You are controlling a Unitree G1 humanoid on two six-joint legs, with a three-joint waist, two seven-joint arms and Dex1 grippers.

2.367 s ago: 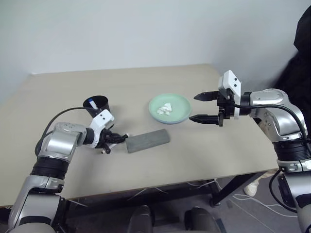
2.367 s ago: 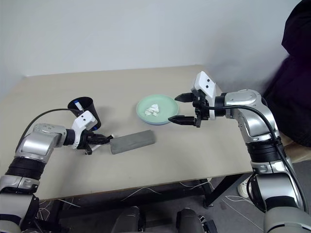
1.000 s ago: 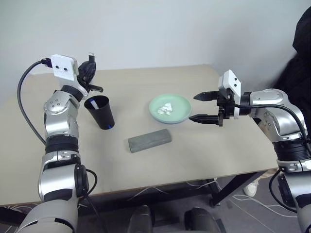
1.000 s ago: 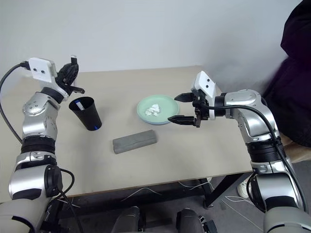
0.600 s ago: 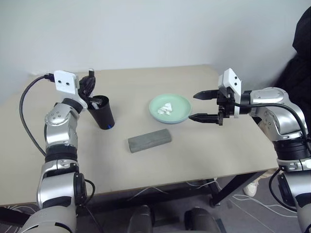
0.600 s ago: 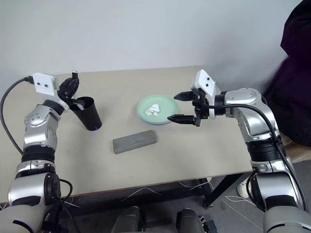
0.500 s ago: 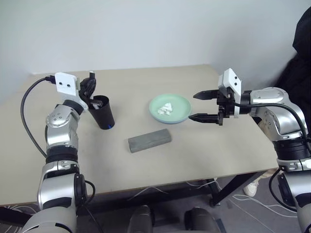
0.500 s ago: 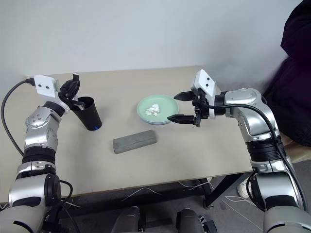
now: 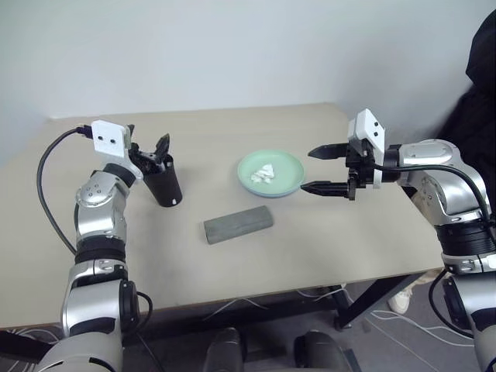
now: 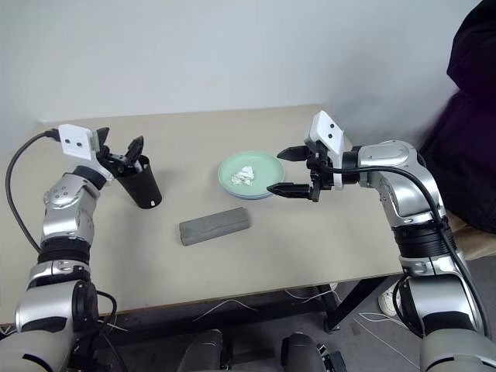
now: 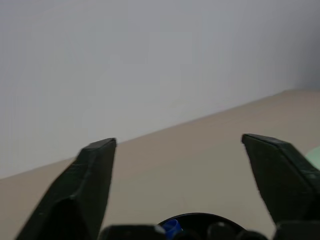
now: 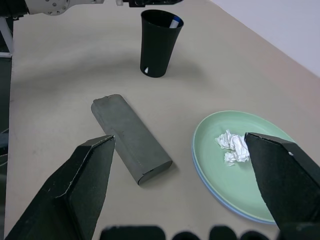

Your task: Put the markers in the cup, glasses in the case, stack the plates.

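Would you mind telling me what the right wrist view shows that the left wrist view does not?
Right wrist view alone: the grey oblong fabric case, the crumpled white tissue on the pale green plate, a light blue rim beneath that plate, and the black tapered cup's full height.

Left wrist view alone: the open left gripper above the cup, a blue marker cap inside.

Both: the cup, the beige table and the pale wall.

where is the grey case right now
In the head views the case lies flat on the table near its middle, between the black cup and the green plate.
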